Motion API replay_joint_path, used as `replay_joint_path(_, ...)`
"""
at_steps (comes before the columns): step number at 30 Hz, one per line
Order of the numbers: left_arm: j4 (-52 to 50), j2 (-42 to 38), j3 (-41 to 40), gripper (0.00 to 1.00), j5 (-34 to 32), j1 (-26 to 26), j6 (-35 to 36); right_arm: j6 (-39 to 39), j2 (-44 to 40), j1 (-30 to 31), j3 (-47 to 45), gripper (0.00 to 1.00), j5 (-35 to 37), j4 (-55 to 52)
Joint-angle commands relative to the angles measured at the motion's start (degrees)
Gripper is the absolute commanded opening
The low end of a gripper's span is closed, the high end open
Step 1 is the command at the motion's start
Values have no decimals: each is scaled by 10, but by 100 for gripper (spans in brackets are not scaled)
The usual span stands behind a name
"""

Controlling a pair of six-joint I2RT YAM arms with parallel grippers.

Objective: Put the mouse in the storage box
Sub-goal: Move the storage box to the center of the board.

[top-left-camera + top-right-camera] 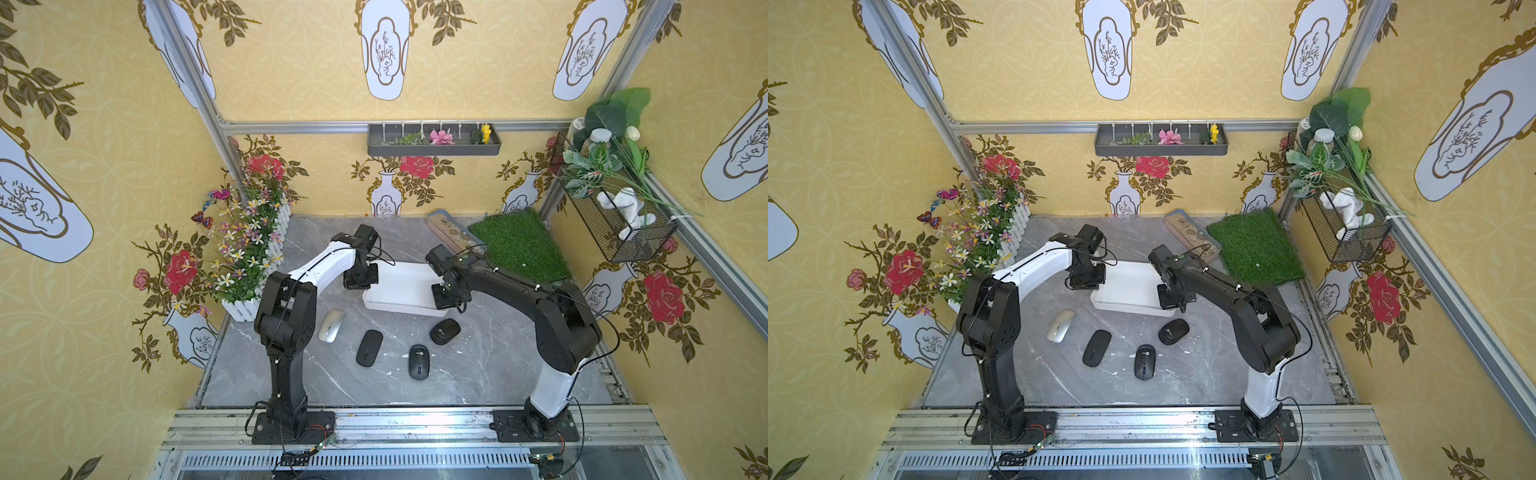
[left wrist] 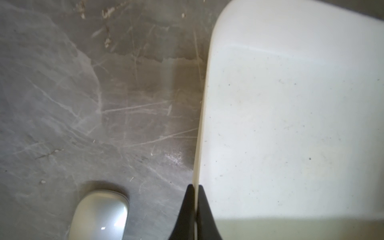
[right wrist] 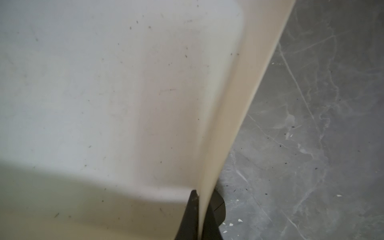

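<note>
Where left claw [image 2: 195, 186] pinches—storage box [image 2: 291, 124].

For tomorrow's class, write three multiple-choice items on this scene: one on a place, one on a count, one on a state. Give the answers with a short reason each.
1. Relative to the storage box, the silver mouse lies:
A inside it
B on its rim
C outside it, on the table

2. How many black mice are there?
A two
B three
C four

3. The left hand and the right hand are:
A each shut on the storage box's rim
B both open above the box
C each shut on a mouse

Answers:
1 C: in both top views it rests on the grey table, near the box's front corner.
2 B: three black mice lie on the table in front of the box.
3 A: each wrist view shows the rim pinched between closed jaws.
</note>
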Motion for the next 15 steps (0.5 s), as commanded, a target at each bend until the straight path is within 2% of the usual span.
replay_joint_path(1,98,-16,-38,0,48,-23,-30,-14,-18,12,-25,0,-54,85)
replay_joint_path(7,128,-25,-94,0,41,-30,-40,-15,-16,14,-49,1,-48,115)
replay_joint_path(15,137,-3,-98,0,30,-33,-34,-16,1,14,-71,4,-48,153)
